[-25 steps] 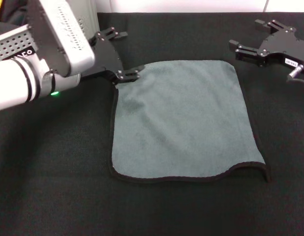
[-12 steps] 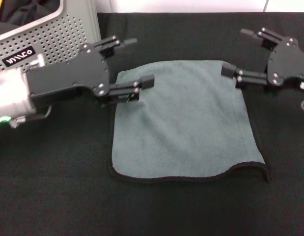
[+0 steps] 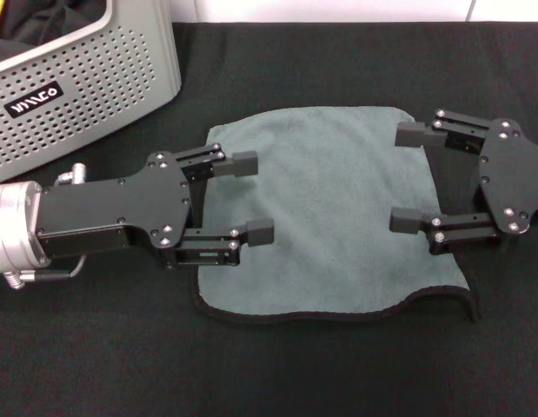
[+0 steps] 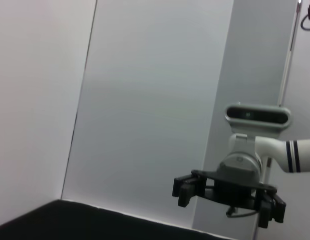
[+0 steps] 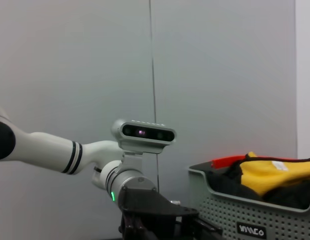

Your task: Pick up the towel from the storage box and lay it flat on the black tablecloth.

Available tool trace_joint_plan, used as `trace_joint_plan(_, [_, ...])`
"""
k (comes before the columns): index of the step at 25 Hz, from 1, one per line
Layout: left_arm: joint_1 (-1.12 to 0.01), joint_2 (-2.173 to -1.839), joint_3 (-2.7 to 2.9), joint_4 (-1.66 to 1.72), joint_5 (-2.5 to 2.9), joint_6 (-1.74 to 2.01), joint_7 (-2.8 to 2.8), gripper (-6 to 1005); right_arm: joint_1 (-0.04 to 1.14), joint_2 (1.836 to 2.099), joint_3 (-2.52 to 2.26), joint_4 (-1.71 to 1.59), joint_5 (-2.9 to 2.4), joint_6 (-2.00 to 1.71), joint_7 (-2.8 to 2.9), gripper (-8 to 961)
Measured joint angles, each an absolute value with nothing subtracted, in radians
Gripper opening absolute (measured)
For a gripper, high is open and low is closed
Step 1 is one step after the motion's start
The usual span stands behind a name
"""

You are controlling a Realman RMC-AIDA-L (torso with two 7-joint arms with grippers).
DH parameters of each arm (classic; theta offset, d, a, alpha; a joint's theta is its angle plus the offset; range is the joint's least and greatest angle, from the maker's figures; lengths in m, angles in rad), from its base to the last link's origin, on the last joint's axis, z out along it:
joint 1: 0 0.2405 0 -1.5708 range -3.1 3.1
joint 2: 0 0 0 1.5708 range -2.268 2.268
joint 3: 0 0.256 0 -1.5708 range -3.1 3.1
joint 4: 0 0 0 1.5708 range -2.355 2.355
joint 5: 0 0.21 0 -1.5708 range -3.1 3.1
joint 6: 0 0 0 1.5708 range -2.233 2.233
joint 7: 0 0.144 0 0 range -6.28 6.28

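Observation:
The grey-green towel [image 3: 329,208] lies spread flat on the black tablecloth [image 3: 95,347], its black stitched edge wavy along the near side. My left gripper [image 3: 251,197] is over the towel's left edge, open, with nothing between its fingers. Over the right edge is my right gripper [image 3: 408,176], also open and empty, facing the left one. The light grey perforated storage box [image 3: 86,78] stands at the far left. In the left wrist view the right gripper [image 4: 230,195] shows farther off; the right wrist view shows the left arm's gripper [image 5: 155,215] beside the storage box [image 5: 255,220].
Black and yellow fabric [image 5: 267,175] lies piled in the storage box. A pale wall stands behind the table's far edge. Bare black cloth extends in front of the towel and to both sides.
Both grippers have left the towel's far corners and come nearer, turning level to face each other over its left and right edges. The towel has stayed flat.

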State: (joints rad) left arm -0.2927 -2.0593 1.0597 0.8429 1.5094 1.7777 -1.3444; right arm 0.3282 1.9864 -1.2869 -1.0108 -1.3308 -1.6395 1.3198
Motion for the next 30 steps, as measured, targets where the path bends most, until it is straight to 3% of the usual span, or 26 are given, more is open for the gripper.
trace_joint_plan(30, [-0.301, -2.060, 1.055, 0.858, 1.525, 1.786, -1.324, 860, 0.326, 2.000, -1.295, -1.026, -1.379, -1.656, 1.353, 886])
